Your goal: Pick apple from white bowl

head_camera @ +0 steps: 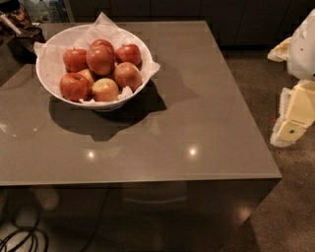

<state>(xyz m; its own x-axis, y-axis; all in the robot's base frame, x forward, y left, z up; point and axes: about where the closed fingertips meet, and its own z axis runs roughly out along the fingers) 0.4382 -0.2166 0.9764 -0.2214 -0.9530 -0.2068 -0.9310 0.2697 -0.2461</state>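
Observation:
The white bowl stands on the far left part of the grey table and is lined with crumpled white paper. It holds several apples. The apple, large and deep red, sits on top in the middle of the pile, with other red apples around it and a yellow-green blushed apple at the front. My gripper, white and cream, hangs at the right edge of the view, over the floor beyond the table's right side and far from the bowl.
Dark clutter sits at the table's far left corner, just behind the bowl. Black cables lie on the floor at the lower left. Dark cabinets run along the back.

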